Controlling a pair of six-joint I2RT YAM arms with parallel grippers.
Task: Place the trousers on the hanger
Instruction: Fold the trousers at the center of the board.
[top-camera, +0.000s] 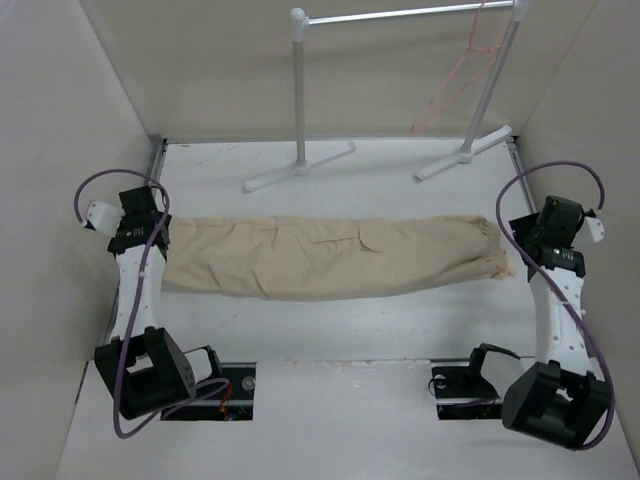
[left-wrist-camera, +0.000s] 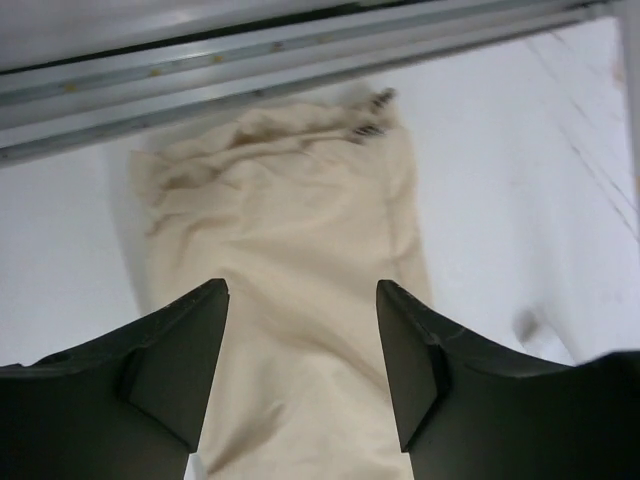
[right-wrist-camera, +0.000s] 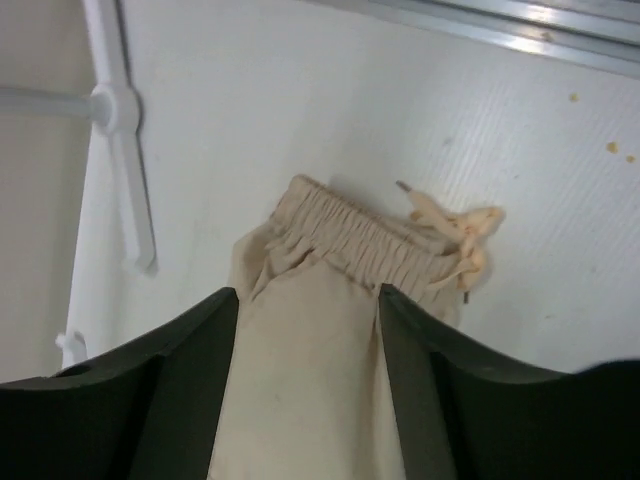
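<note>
Top view: beige soft cloth trousers (top-camera: 320, 257) lay flat across the middle of the white tabletop (top-camera: 330, 335), running from 9 o'clock to 3 o'clock, legs folded together into 1 long band. A pocket flap (top-camera: 372, 240) faced up, right of centre. The gathered elastic waistband (right-wrist-camera: 360, 245) sat at the 3 o'clock end, its tan drawstring (right-wrist-camera: 455, 225) loose on the tabletop just beside it. The leg cuffs (left-wrist-camera: 260, 140) lay bunched at the 9 o'clock end, close to an aluminium edge rail (left-wrist-camera: 300, 50). 2 small dark bits showed at the cuff edge; could not tell what they were.

The thin pink-orange wire hanger (top-camera: 455, 85) hung by its hook from the white metal rail stand (top-camera: 300, 90) at 1 o'clock, well apart from the trousers and not touching them.

Left arm (top-camera: 135, 270) reached to the 9 o'clock end. Its jaws stood wide, 2 dark fingers (left-wrist-camera: 170, 350) well above the cloth, gripping nothing. Right arm (top-camera: 558, 300) reached to the 3 o'clock end. Its jaws also stood wide, fingers (right-wrist-camera: 190, 380) well above the waist end, holding nothing. Neither pair touched the fabric.
</note>
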